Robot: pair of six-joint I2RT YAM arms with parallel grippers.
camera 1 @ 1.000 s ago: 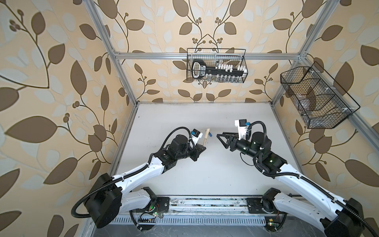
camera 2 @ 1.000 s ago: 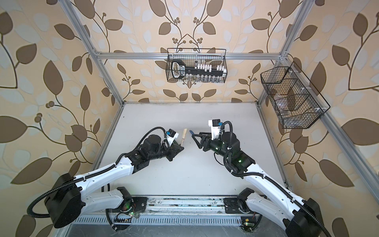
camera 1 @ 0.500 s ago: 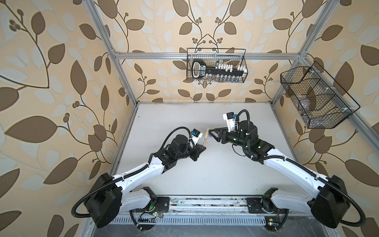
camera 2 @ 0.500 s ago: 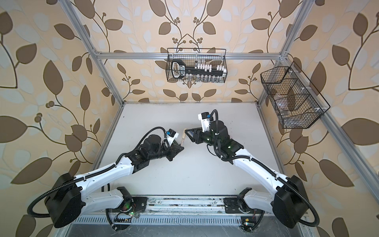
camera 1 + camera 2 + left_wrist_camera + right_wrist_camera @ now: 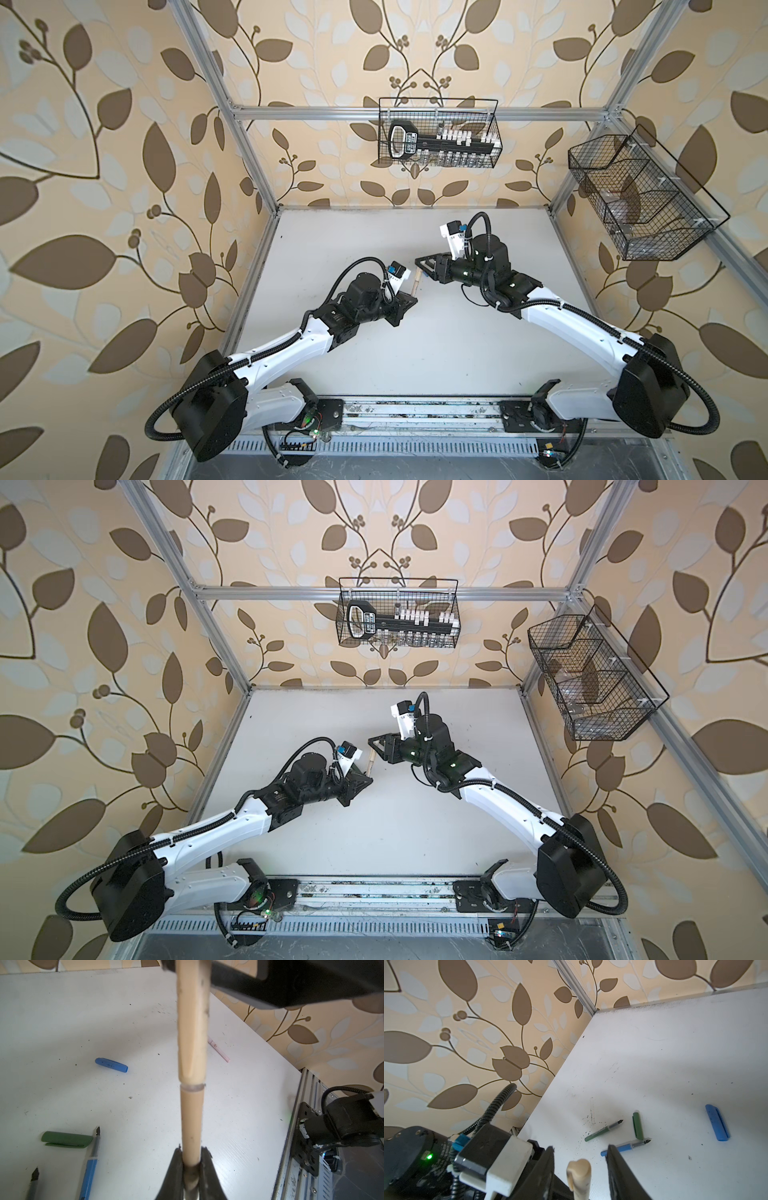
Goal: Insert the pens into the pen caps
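Observation:
My left gripper (image 5: pixel 191 1150) is shut on the barrel of the tan pen (image 5: pixel 191 1118) and holds it up off the table. The tan pen cap (image 5: pixel 192 1032) sits on the pen's far end. My right gripper (image 5: pixel 580 1147) is open, one jaw on each side of the tan cap (image 5: pixel 579 1172) with gaps between. Both top views show the two grippers meeting at the tan pen (image 5: pixel 414 283) (image 5: pixel 369 763). On the table lie a blue pen (image 5: pixel 625 1147), a green pen (image 5: pixel 603 1130), a green cap (image 5: pixel 638 1126), a blue cap (image 5: pixel 717 1123) and a pale pink pen (image 5: pixel 219 1052).
The white table (image 5: pixel 457 353) is walled on three sides. A wire basket (image 5: pixel 438 133) hangs on the back wall, and another wire basket (image 5: pixel 640 199) on the right wall. The arms' base rail (image 5: pixel 415 409) runs along the front edge.
My right gripper has moved left to the tan pen's capped end, and its jaws have narrowed round the cap. The left arm has held still.

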